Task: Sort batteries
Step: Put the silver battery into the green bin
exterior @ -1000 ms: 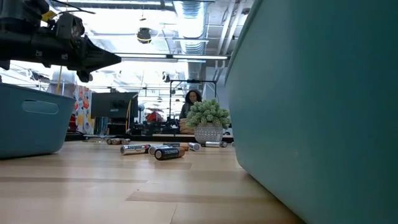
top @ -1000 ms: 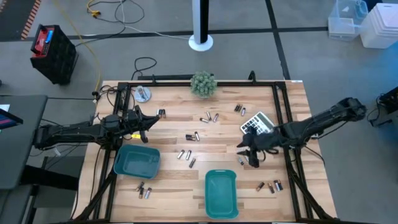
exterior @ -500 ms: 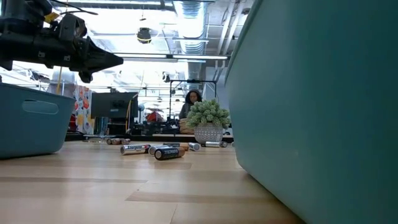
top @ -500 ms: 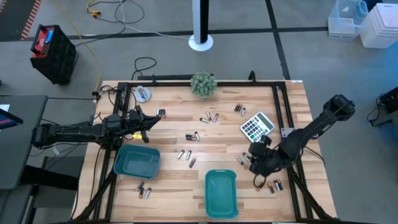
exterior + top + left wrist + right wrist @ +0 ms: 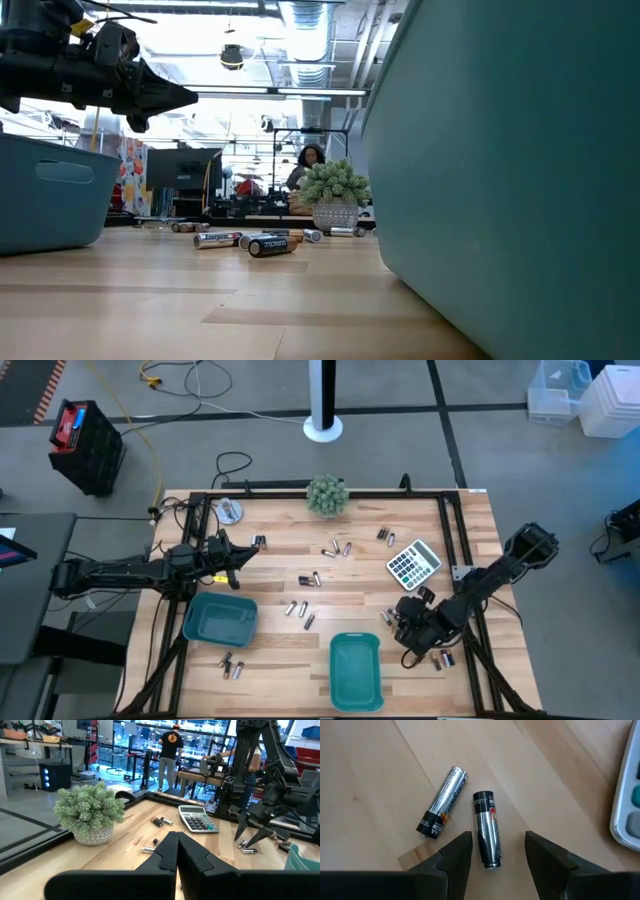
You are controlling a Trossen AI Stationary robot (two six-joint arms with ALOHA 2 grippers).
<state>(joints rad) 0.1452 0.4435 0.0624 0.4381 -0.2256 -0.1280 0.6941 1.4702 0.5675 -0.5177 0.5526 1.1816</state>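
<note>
The right gripper [image 5: 495, 851] hangs low over two batteries near the calculator [image 5: 413, 561], fingers spread either side of the nearer cell [image 5: 486, 829] so they can close on it. The left gripper [image 5: 176, 851], fingers pressed together and empty, waits above the left tray [image 5: 219, 618]; other batteries [image 5: 298, 608] lie scattered on the table [image 5: 270, 660]

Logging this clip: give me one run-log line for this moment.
right claw: open, astride one silvery battery near the calculator | left claw: shut, empty, beside the left teal tray | trays: no batteries visible inside
</note>
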